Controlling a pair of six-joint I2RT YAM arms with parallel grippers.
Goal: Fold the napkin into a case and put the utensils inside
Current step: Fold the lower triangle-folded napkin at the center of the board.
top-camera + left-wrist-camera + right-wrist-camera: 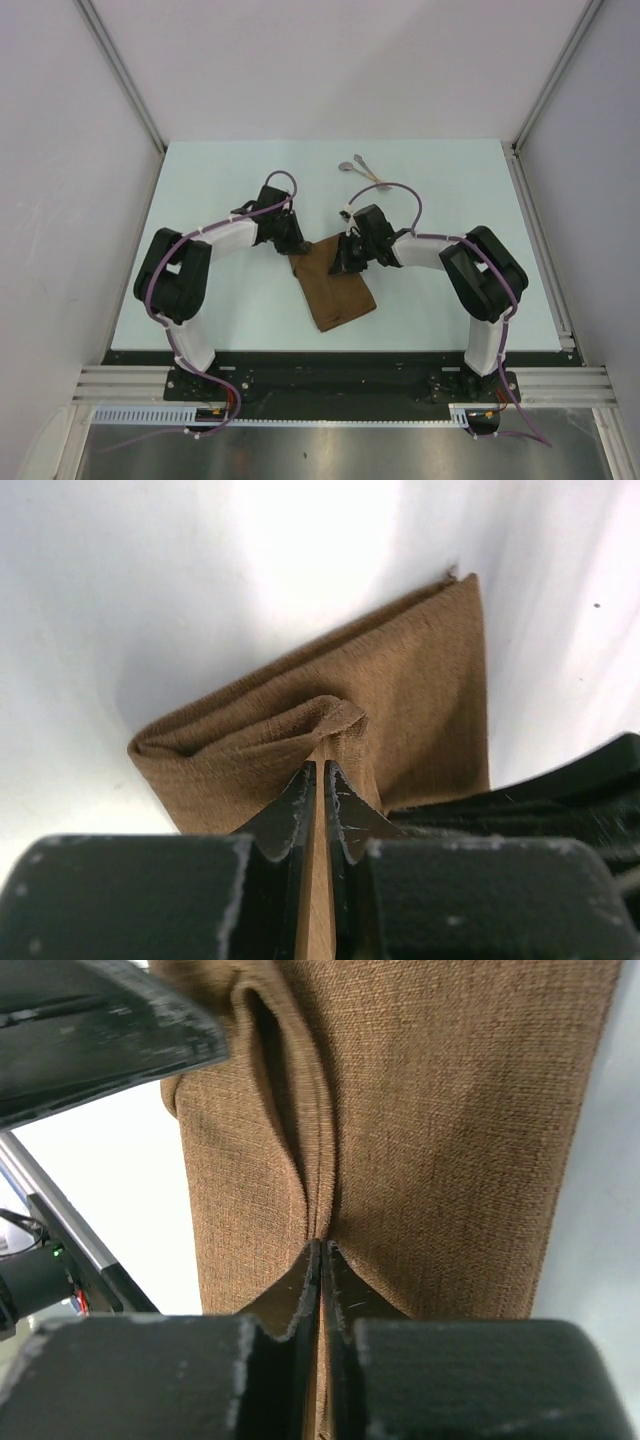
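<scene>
The brown napkin (332, 287) lies folded into a narrow strip in the middle of the table, its far end lifted between both grippers. My left gripper (298, 245) is shut on a fold of the cloth (330, 715) at the far left corner. My right gripper (343, 262) is shut on a fold along the middle of the cloth. The left gripper's body (100, 1020) shows in the right wrist view. Two silvery utensils (362, 169) lie crossed at the far side of the table, apart from both grippers.
The pale table (220, 300) ends at a metal rail (330, 380) near the arm bases. White walls with corner posts (125, 75) enclose the sides and back.
</scene>
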